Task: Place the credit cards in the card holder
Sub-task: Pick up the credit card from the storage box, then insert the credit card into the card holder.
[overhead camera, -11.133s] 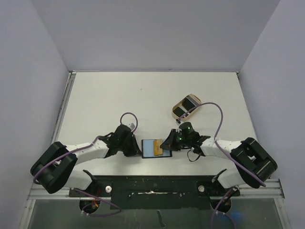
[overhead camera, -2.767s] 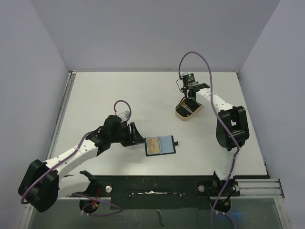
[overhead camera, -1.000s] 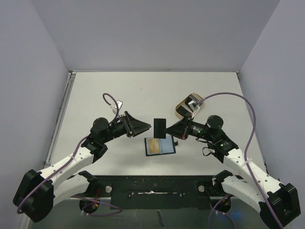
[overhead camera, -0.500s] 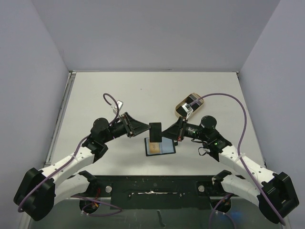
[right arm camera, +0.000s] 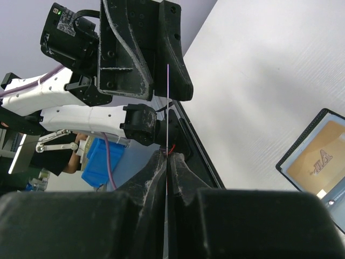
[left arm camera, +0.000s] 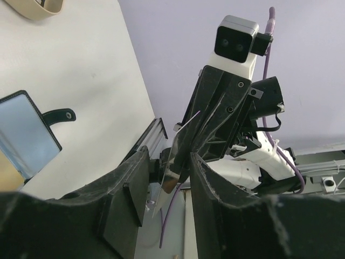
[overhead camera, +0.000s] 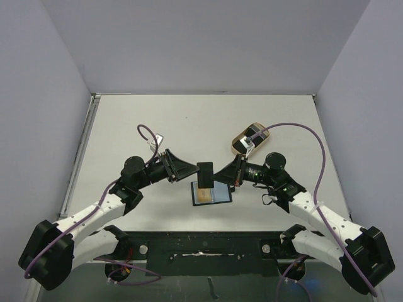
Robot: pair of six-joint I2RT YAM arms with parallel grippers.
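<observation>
A dark credit card (overhead camera: 205,172) hangs upright in the air above the open card holder (overhead camera: 217,192). My right gripper (overhead camera: 218,176) is shut on the card's right edge. In the right wrist view the card (right arm camera: 167,102) shows edge-on as a thin line rising from the right gripper (right arm camera: 167,155). My left gripper (overhead camera: 193,171) faces it from the left, open. Its fingers (left arm camera: 132,194) stand on either side of the card (left arm camera: 173,171) with gaps showing. A tan-gold card (right arm camera: 322,157) lies in the holder's (left arm camera: 26,136) left panel.
A beige oval tray (overhead camera: 250,139) holding dark things sits behind the right arm, also at the top left of the left wrist view (left arm camera: 38,7). The holder's strap tab (left arm camera: 57,115) lies flat on the white table (overhead camera: 138,126).
The right arm carried the dark card left and slightly down, between the left gripper's fingers. The left jaws narrowed around it. In the last half second almost nothing shifted.
</observation>
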